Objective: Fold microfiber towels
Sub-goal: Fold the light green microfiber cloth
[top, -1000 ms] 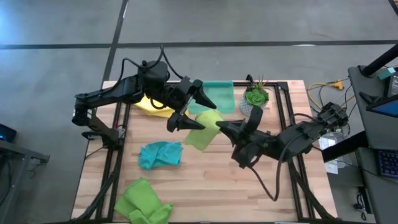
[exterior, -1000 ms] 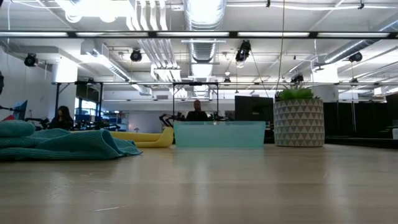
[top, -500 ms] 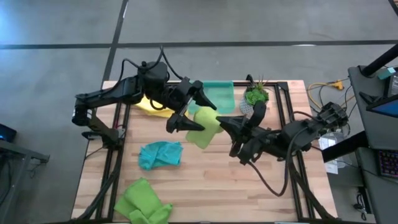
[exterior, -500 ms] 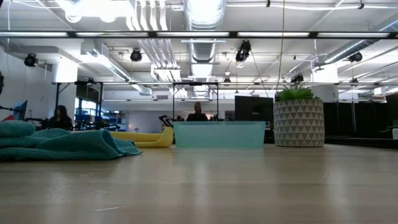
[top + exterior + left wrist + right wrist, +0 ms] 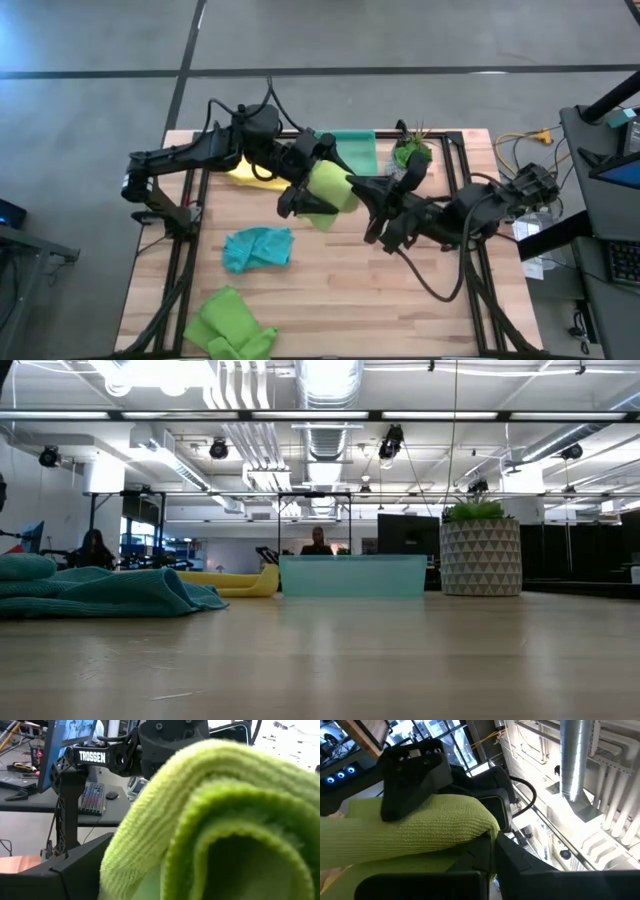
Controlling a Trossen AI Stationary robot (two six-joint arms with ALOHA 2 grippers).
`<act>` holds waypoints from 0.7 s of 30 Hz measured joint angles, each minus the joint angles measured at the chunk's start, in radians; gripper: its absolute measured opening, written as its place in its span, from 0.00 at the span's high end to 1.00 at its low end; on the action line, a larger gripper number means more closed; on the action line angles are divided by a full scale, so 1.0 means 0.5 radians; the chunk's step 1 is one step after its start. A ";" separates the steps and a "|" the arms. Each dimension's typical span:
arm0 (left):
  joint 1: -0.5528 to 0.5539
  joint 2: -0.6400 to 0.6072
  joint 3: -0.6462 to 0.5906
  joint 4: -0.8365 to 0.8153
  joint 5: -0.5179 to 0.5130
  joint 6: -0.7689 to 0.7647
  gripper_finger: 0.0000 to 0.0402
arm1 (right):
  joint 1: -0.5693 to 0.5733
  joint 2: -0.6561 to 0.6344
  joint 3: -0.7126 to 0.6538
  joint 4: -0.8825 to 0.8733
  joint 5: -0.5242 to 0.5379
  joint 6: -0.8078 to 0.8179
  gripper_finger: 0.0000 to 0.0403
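A lime green microfiber towel (image 5: pixel 326 182) hangs in the air over the table's middle, doubled over on itself (image 5: pixel 220 820). My right gripper (image 5: pixel 362 190) is shut on its right end. My left gripper (image 5: pixel 318 192) is open, one finger on the towel's far side (image 5: pixel 412 770) and one on its near side. A yellow tray (image 5: pixel 243 170) lies under the left arm. A teal-blue towel (image 5: pixel 258 247) and a second lime green towel (image 5: pixel 230 325) lie near the front left. Neither gripper shows in the low view. My right gripper pinches the towel's right-hand edge (image 5: pixel 487 832) between its two fingers (image 5: pixel 470 865), coming roughly level from the table's right. The towel is lifted clear of the table and bulges away from the fingers in a thick fold. My left gripper's open fingers flank the towel; I cannot tell whether they touch it.
A translucent green tray (image 5: pixel 356 152) stands at the back centre, with a potted plant (image 5: pixel 410 154) to its right. Black frame rails (image 5: pixel 455 200) run along the table's sides. Bare wood (image 5: pixel 360 300) lies at the front right.
My right gripper has carried the lime green towel up and toward the left gripper, tipping as it went. The towel, which hung spread below, now sits bunched between the left gripper's open fingers. Both grippers' openings are unchanged.
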 joint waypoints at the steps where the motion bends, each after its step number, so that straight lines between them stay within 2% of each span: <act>1: 0.000 0.000 0.000 0.001 0.000 0.001 0.01 | -0.005 0.000 0.000 0.001 0.000 -0.001 0.98; 21: 0.000 0.000 0.000 0.061 -0.013 0.007 0.01 | -0.143 0.071 0.000 0.223 -0.082 -0.107 0.98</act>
